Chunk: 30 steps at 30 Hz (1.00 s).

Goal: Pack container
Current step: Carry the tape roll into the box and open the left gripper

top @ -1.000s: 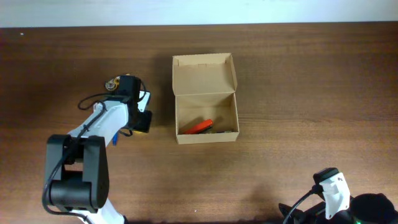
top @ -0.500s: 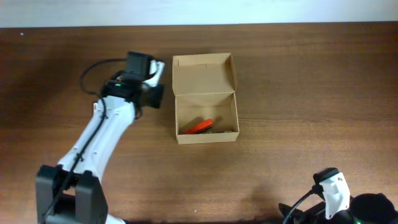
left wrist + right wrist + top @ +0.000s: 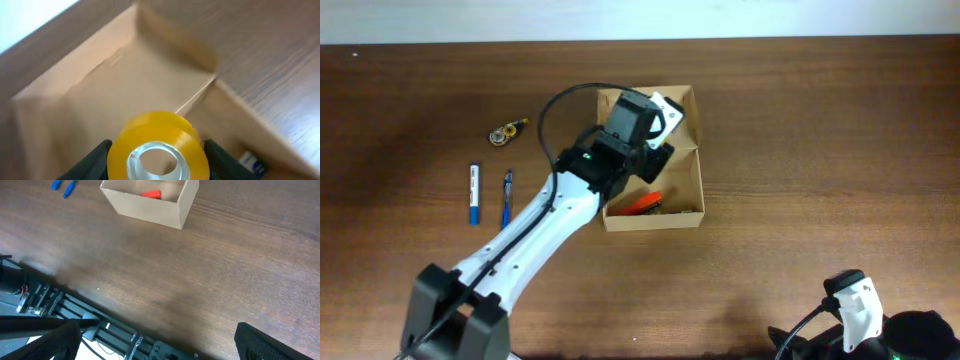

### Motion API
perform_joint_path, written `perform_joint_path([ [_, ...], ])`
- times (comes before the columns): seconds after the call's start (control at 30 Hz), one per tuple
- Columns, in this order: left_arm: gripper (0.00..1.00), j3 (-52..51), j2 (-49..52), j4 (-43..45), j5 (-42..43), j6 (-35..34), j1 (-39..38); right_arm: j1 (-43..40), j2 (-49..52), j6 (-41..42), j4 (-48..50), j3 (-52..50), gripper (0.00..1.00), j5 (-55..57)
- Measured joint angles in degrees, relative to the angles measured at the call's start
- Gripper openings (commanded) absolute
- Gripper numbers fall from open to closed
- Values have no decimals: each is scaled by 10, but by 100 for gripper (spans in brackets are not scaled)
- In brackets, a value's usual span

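In the overhead view the container (image 3: 699, 178), a tan cardboard box with its flap lid laid open toward the top of the frame, sits just above the middle of the brown worktop (image 3: 820, 150). The left arm (image 3: 535, 235) reaches up from the lower left edge, and the left gripper (image 3: 658, 145) hangs over the open box and hides much of the lid; what it carries cannot be made out from here. An orange item (image 3: 642, 203) lies on the box floor by the front wall. Left of the box, well apart from it, two blue pens (image 3: 475, 192) lie side by side, with a small yellowish round thing (image 3: 503, 132) above them. The right arm (image 3: 855, 312) sits at the lower right corner. In the left wrist view the left gripper (image 3: 157, 162) is closed on a yellow tape roll (image 3: 165, 135), its dark fingers (image 3: 97, 160) pressing the roll from either side; the roll hangs above the box's pale lid and inner wall, clear of them. In the right wrist view the container (image 3: 145, 206) stands at the upper middle with the orange item showing inside, and the blue pens lie at the upper left edge. The right gripper (image 3: 157, 337) is spread wide, its fingers at the two lower corners with nothing between them.
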Motion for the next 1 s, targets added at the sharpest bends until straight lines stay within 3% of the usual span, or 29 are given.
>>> perform_joint_path([
  [0.3, 36, 2, 81, 17, 33, 16, -20, 0, 0, 0, 0, 0, 99, 0],
  [0.77, 36, 2, 119, 29, 40, 37, -25, 0, 0, 0, 0, 0, 99, 0],
  [0.83, 53, 2, 120, 32, 40, 37, -25, 0, 0, 0, 0, 0, 99, 0],
  [1.0, 70, 2, 120, 45, 42, 43, -25, 0, 0, 0, 0, 0, 99, 0],
])
